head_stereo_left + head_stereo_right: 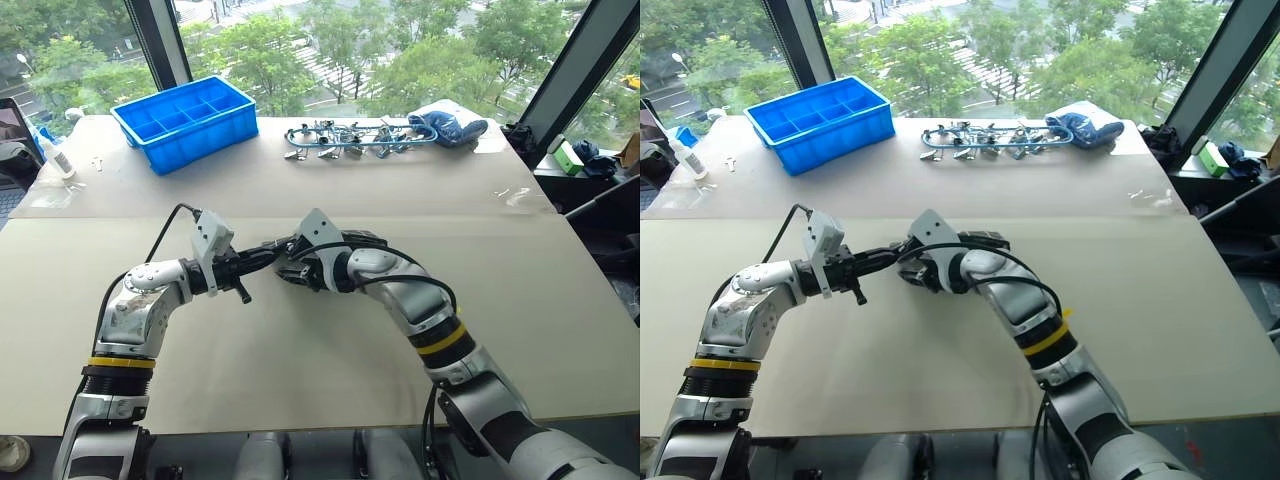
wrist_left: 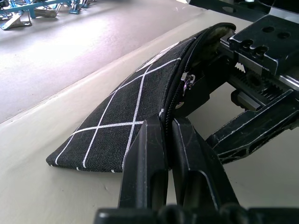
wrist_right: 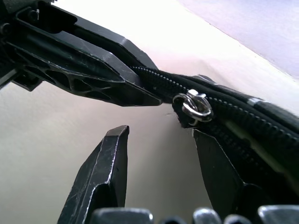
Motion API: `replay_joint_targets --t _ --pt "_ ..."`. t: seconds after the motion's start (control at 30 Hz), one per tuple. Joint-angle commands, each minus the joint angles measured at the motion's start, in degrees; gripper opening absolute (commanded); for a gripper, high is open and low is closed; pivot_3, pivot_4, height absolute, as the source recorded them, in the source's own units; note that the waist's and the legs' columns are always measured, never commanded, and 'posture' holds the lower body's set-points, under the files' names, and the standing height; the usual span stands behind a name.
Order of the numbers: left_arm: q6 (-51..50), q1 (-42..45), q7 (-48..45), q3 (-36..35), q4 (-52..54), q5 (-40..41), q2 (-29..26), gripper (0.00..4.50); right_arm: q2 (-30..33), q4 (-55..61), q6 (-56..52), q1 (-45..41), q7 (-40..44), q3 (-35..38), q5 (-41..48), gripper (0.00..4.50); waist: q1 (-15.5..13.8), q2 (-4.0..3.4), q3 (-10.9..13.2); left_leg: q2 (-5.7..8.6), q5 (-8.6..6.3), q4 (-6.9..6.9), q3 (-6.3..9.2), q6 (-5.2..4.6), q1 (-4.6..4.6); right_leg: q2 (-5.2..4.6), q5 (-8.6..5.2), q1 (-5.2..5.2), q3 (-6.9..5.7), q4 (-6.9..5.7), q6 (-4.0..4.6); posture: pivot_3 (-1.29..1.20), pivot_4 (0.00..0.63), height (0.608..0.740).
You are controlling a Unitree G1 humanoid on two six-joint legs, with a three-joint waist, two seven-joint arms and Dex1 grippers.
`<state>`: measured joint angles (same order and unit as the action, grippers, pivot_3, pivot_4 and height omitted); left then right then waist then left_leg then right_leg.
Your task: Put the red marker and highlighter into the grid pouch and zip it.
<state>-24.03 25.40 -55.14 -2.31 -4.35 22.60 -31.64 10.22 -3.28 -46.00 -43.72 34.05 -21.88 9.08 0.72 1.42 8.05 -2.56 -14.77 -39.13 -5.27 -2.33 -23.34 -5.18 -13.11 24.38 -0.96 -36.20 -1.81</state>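
Here the zipping is in hand: the left gripper (image 2: pixel 166 140) pinches one end of the grid pouch (image 2: pixel 126 121), held up off the table (image 1: pixel 330 380) (well short of the blue bin (image 1: pixel 185 120)). The right gripper (image 3: pixel 161 154), fingers spread, frames the zipper ring (image 3: pixel 196 105); it next needs to clamp there and pull.

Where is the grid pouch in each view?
Left eye: grid pouch mid-picture, at left pincer, mostly hidden.
Right eye: same, left of centre.
Left wrist: stretching away from shut fingers.
Right wrist: zipper edge beyond open right pincer.
Shared landmark: left pincer clamping its edge.
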Motion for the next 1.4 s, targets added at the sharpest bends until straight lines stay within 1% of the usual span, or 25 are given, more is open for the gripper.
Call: replay_joint_targets --t 0.03,0.2,0.3,0.5,0.6,0.77,0.8,0.83,1.0,1.27,1.37,1.4 --pt "0.6 0.4 -0.2 -0.4 1.8 0.8 0.1 0.0 3.7 4.3 1.1 0.5 3.3 -0.3 -0.4 2.47 0.0 0.0 0.0 0.0 -0.01 0.0 0.0 -0.01 0.0 0.0 0.0 0.0 0.0 0.0 0.0 0.0 0.15 0.74" --pt "0.7 0.5 -0.2 -0.4 1.6 0.7 0.1 0.0 5.0 4.6 1.0 0.3 3.8 0.8 -0.2 2.47 0.1 0.0 0.0 -0.01 -0.01 0.01 0.0 -0.02 0.01 0.02 0.0 0.01 0.01 0.02 0.0 0.0 0.15 0.74" --pt "0.7 0.3 -0.1 -0.4 1.7 0.7 0.3 0.0 3.1 4.1 0.6 -0.6 2.9 1.7 0.5 2.47 0.3 0.0 0.0 -0.04 -0.01 0.04 -0.01 -0.01 0.02 0.05 0.0 0.04 0.04 0.02 0.01 0.0 0.15 0.74" --pt "0.8 0.4 0.0 -0.4 1.6 0.7 0.5 0.0 -0.8 3.7 0.3 -1.8 2.6 0.5 0.6 2.47 0.2 0.0 0.0 -0.04 -0.01 0.05 -0.01 -0.01 0.02 0.05 0.0 0.04 0.03 0.0 0.01 0.0 0.15 0.74" --pt "0.8 0.4 0.1 -0.5 1.5 0.6 0.4 0.0 -2.4 2.4 0.5 -2.9 2.1 1.3 0.4 2.47 0.1 0.0 0.0 -0.03 0.0 0.04 -0.01 -0.01 0.01 0.03 0.0 0.03 0.03 0.0 0.01 0.0 0.15 0.74" --pt "0.7 0.2 0.2 -0.6 1.6 0.7 0.3 0.0 -3.1 0.5 1.3 -4.0 0.9 2.1 -0.3 2.47 0.1 0.0 0.0 -0.02 0.0 0.04 -0.01 0.0 0.01 0.02 0.0 0.02 0.01 0.0 0.01 0.0 0.15 0.74" --pt "0.7 0.3 0.2 -0.7 1.5 0.7 0.2 0.0 -3.0 0.0 1.4 -4.1 0.4 2.4 -0.5 1.97 0.1 0.0 0.0 -0.02 0.0 0.04 -0.01 0.0 0.01 0.02 0.0 0.02 0.01 0.0 0.01 0.0 0.15 0.74" --pt "0.7 0.2 0.2 -0.7 1.5 0.7 0.2 0.0 -3.0 -0.2 1.5 -4.1 0.1 2.7 -0.6 1.8 0.1 0.0 0.0 -0.02 0.0 0.04 -0.01 0.0 0.01 0.02 0.0 0.03 0.01 0.0 0.01 0.0 0.15 0.74" --pt "0.8 0.4 0.3 -0.8 1.5 0.8 0.2 0.0 -1.7 0.5 2.0 -3.7 0.8 3.2 -0.1 0.03 0.1 0.0 0.0 -0.02 0.0 0.05 -0.02 0.0 0.0 0.02 0.0 0.03 0.01 0.0 0.01 0.0 0.15 0.74" --pt "1.0 0.9 0.1 -0.6 1.1 0.7 0.3 0.0 -1.6 1.1 2.5 -3.3 1.1 3.2 -0.1 0.01 0.1 0.0 0.0 -0.03 0.0 0.06 -0.02 0.0 0.01 0.03 0.0 0.04 0.02 0.0 0.01 0.0 0.15 0.74" --pt "0.9 0.8 0.2 -0.6 1.2 0.6 0.3 0.0 -0.2 3.1 0.9 -2.6 2.6 2.6 0.3 0.01 0.1 0.0 0.0 -0.03 0.0 0.05 -0.02 0.0 0.0 0.02 0.0 0.03 0.01 0.0 0.01 0.0 0.15 0.74" --pt "0.9 0.8 0.2 -0.6 1.3 0.7 0.3 0.0 1.2 4.6 -0.3 -2.1 4.1 1.9 0.7 0.01 0.1 0.0 0.0 -0.02 0.0 0.05 -0.02 -0.01 0.0 0.01 0.0 0.03 0.01 0.0 0.01 0.0 0.15 0.74"
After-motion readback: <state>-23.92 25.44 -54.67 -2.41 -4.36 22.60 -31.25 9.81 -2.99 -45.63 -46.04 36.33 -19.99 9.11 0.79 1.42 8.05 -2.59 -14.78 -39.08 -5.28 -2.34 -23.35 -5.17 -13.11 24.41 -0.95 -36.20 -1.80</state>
